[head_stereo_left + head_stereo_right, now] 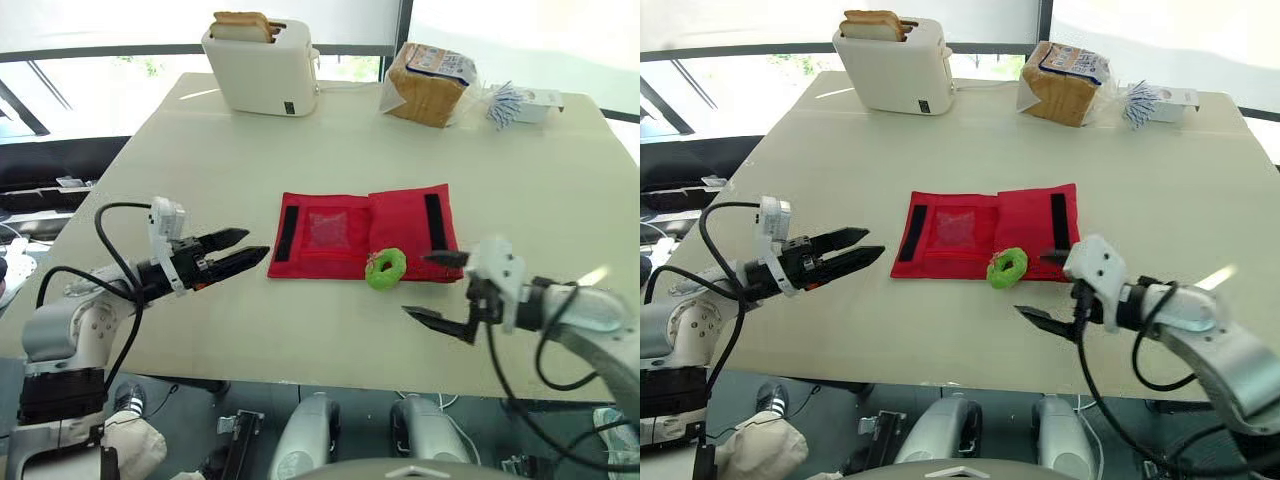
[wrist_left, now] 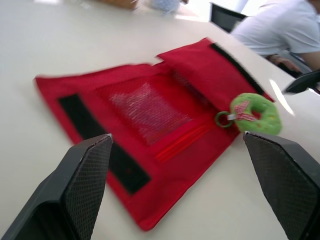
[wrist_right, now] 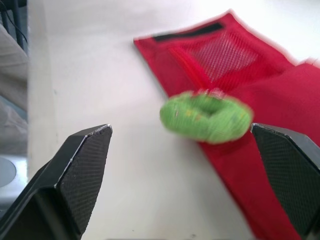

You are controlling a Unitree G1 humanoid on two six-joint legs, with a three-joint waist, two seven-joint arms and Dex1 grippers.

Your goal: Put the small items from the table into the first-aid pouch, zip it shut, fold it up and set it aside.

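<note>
A red first-aid pouch (image 1: 362, 233) lies unfolded flat in the middle of the table, with a mesh pocket (image 1: 327, 229) and two black hook-and-loop strips. A green ring-shaped charm (image 1: 385, 269) rests on its front edge, joined to the zip pull (image 2: 222, 119). My left gripper (image 1: 245, 251) hovers open just left of the pouch, pointing at it. Open as well, my right gripper (image 1: 437, 288) hangs to the right of the charm near the pouch's front right corner. Nothing is held by either one.
A white toaster (image 1: 262, 66) with bread slices stands at the back of the table. A bagged loaf (image 1: 427, 83) and a small packet (image 1: 518, 104) sit at the back right. A person's white sleeve (image 2: 280, 30) is beyond the table.
</note>
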